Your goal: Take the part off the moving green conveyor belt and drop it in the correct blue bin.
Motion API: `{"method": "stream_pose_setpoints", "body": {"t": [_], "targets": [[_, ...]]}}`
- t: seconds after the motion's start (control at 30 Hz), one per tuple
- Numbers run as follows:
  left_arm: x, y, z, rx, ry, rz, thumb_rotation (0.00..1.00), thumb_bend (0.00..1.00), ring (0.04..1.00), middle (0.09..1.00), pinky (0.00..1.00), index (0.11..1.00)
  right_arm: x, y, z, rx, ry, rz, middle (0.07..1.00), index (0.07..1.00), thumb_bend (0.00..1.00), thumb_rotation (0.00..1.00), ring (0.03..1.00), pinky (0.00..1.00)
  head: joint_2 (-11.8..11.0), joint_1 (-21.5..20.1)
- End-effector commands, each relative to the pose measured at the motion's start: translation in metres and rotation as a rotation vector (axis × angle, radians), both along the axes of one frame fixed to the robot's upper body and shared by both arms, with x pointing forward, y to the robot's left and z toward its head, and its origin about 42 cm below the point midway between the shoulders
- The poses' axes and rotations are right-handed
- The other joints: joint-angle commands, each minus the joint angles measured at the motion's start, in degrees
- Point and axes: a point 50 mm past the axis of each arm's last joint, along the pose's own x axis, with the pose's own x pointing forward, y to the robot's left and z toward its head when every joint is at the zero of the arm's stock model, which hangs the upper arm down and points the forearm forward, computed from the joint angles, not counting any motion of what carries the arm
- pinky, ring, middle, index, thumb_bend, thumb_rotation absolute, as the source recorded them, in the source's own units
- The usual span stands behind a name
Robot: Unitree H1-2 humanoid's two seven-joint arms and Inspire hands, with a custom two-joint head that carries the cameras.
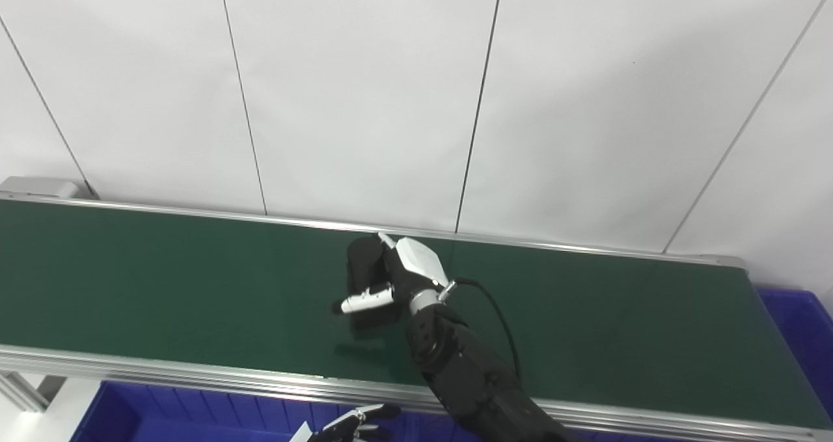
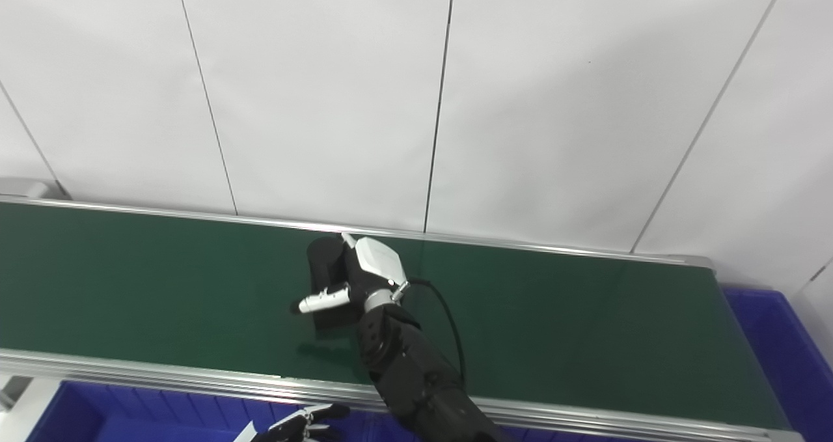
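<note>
Left hand (image 1: 351, 426): low over the near blue plastic bin (image 1: 163, 413), grip unclear.
Right hand (image 1: 390, 279): mid green conveyor belt (image 1: 163, 279), fingers curling onto dark blocky part (image 1: 368, 266).
Progress: grasp underway, drop pending.

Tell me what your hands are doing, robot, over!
Right hand around dark blocky part on green conveyor belt. Left hand low over blue bin, grip unclear. Nothing blocking.

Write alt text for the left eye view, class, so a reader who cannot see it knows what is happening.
The robot's right hand reaches over the green conveyor belt, wrapped around a dark part at mid-belt. The left hand waits low at the bottom edge, over a blue bin; another blue bin sits past the belt's right end, and a white panelled wall stands behind.
</note>
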Motion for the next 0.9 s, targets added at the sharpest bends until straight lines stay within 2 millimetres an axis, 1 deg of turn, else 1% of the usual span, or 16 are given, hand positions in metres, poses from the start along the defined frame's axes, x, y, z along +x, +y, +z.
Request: {"method": "stream_pose_setpoints", "body": {"t": [0.0,0.03,0.07,0.1,0.2,0.23,0.3,0.37,0.5,0.67,0.73,0.77,0.87], "targets": [[0.002,-0.003,0.010,-0.015,-0.043,0.002,0.19,0.86,0.764,0.851,0.67,0.818,0.004,0.018,0.022,0.106,-0.112,0.034,0.782,0.855,0.73,0.03,0.570,0.42,0.0,0.1],[0.002,-0.003,0.010,-0.017,-0.043,0.002,0.20,0.86,0.763,0.848,0.67,0.818,0.003,0.019,0.021,0.126,-0.129,0.029,0.582,0.612,0.59,0.01,0.463,0.36,0.0,0.1],[0.003,-0.003,0.010,-0.016,-0.043,0.003,0.20,0.86,0.763,0.848,0.67,0.819,0.002,0.019,0.020,0.143,-0.158,0.021,0.563,0.588,0.58,0.01,0.453,0.36,0.0,0.0],[0.003,-0.003,0.010,-0.014,-0.045,0.005,0.20,0.86,0.759,0.847,0.66,0.818,0.001,0.020,0.019,0.154,-0.182,0.015,0.509,0.530,0.55,0.00,0.338,0.27,0.1,-0.1],[0.005,-0.002,0.010,-0.021,-0.042,0.004,0.19,0.85,0.752,0.841,0.65,0.818,-0.001,0.022,0.018,0.184,-0.234,0.000,0.474,0.495,0.52,0.00,0.206,0.16,-0.2,-0.4],[0.006,-0.001,0.009,-0.023,-0.041,0.003,0.20,0.85,0.752,0.842,0.65,0.819,-0.001,0.023,0.018,0.189,-0.248,-0.004,0.472,0.493,0.52,0.00,0.192,0.15,-0.2,-0.6],[0.007,0.001,0.008,-0.021,-0.042,0.003,0.19,0.85,0.758,0.845,0.66,0.821,-0.001,0.023,0.020,0.196,-0.263,-0.010,0.470,0.492,0.52,0.00,0.191,0.14,-0.3,-0.8],[0.008,0.002,0.008,-0.018,-0.041,0.005,0.19,0.85,0.758,0.846,0.66,0.822,0.000,0.022,0.021,0.213,-0.275,-0.015,0.471,0.491,0.52,0.00,0.219,0.16,-0.5,-0.9],[0.010,0.005,0.007,-0.012,-0.042,0.007,0.18,0.85,0.759,0.851,0.66,0.824,0.000,0.020,0.024,0.261,-0.303,-0.029,0.470,0.491,0.52,0.00,0.197,0.14,-0.5,-1.2],[0.013,0.010,0.006,-0.004,-0.042,0.006,0.22,0.85,0.763,0.857,0.66,0.826,-0.001,0.016,0.030,0.322,-0.367,-0.063,0.470,0.491,0.52,0.00,0.190,0.14,-0.6,-1.7],[0.013,0.012,0.006,-0.005,-0.043,0.008,0.23,0.85,0.765,0.857,0.66,0.826,-0.003,0.011,0.034,0.343,-0.393,-0.077,0.470,0.491,0.52,0.00,0.207,0.15,-0.4,-2.1],[0.014,0.013,0.006,-0.005,-0.045,0.009,0.23,0.85,0.767,0.856,0.67,0.825,-0.005,0.009,0.036,0.353,-0.403,-0.081,0.474,0.491,0.52,0.00,0.255,0.19,-0.4,-2.1],[0.015,0.015,0.007,0.002,-0.051,0.010,0.25,0.86,0.766,0.853,0.67,0.825,-0.010,0.001,0.042,0.416,-0.417,-0.098,0.479,0.491,0.52,0.00,0.339,0.27,-0.2,-2.4]]}}
